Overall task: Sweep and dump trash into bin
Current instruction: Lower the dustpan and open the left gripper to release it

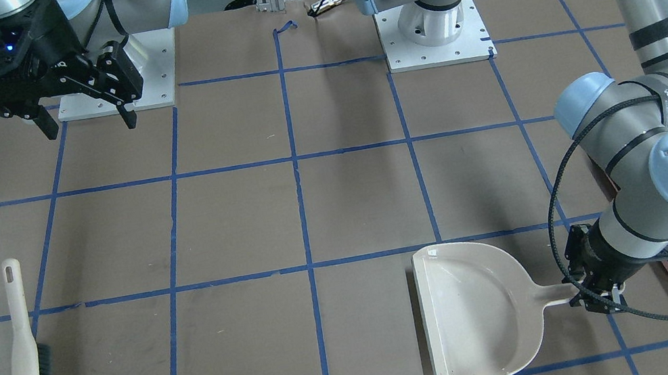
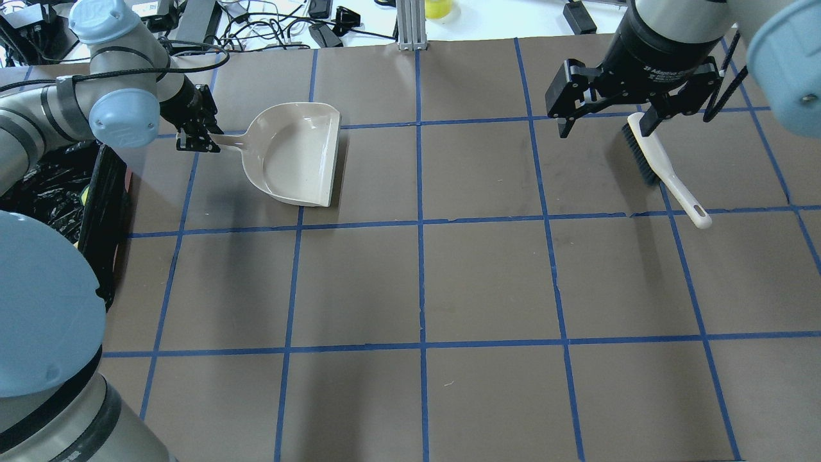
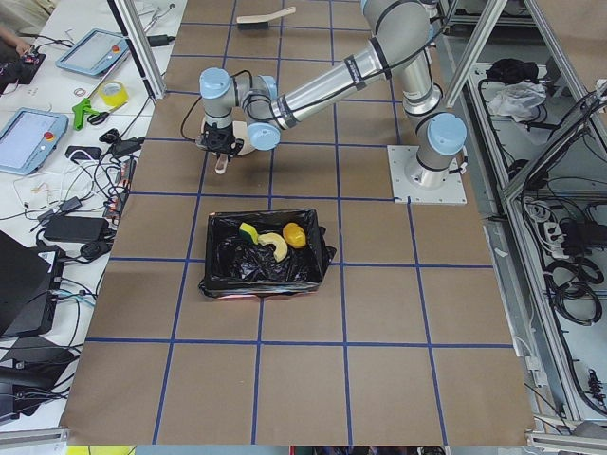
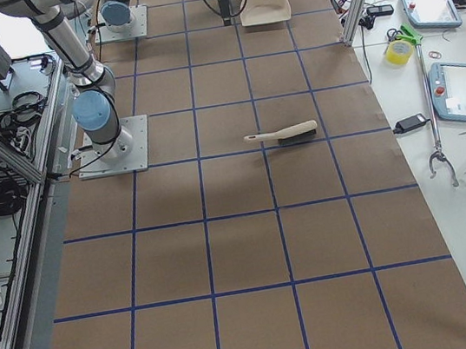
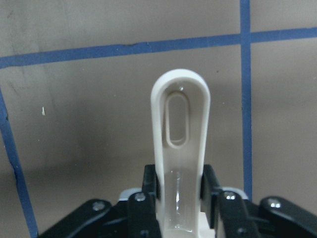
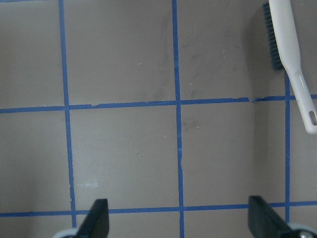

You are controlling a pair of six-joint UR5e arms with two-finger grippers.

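– Trash (image 3: 275, 242), where?
– All three pieces are in the bin (image 3: 256, 292), on the black liner (image 3: 228, 258): sponge wedge (image 3: 248, 230), croissant piece (image 3: 276, 245), glossy lump (image 3: 295, 234). They are bunched at 12 o'clock inside it in the left-side view. On the overhead view the bin sits at 9 o'clock, beside the left arm.
– Handling?
– Judged light, all of it. Sponge soft. Lump looks slick and likely to roll. Poor things to pinch, better carried in the dustpan (image 2: 295, 154), which is stiff plastic taken by its handle (image 5: 181, 109).
– Pincers?
– Left gripper (image 5: 179, 186) is clamped on that handle from both sides. The pan lies flat at 10 o'clock, nothing seen in it. Right gripper (image 6: 178, 218) is spread apart, holding nothing, raised well above the table. The brush (image 6: 290, 54) lies loose at 1 o'clock in its wrist view.
– Surface, room?
– Matte brown covering (image 2: 487, 282) with a blue tape grid; the pan should slide easily on it. Operator bench (image 4: 447, 195) along one edge, with tablets (image 4: 464, 92), a tape roll (image 4: 396, 52) and cables (image 2: 269, 29).
– Stage?
– Dump looks done; the pan has yet to be let go.
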